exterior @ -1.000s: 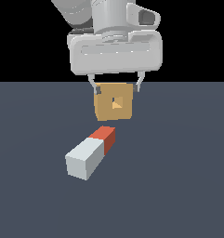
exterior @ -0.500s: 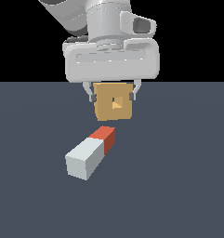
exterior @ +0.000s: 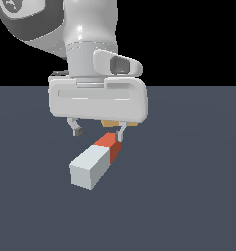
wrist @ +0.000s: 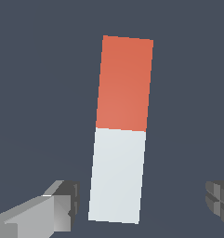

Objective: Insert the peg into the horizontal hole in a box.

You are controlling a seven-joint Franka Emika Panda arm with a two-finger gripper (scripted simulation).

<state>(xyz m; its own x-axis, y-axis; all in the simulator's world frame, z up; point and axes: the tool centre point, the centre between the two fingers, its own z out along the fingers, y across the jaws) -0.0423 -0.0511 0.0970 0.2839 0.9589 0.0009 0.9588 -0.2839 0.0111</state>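
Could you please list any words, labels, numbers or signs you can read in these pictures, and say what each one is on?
None: no readable text in either view.
The peg shows only plain orange-red and pale faces.
The claw and its housing are unmarked white.
The box is mostly hidden behind the claw; the visible sliver bears nothing.
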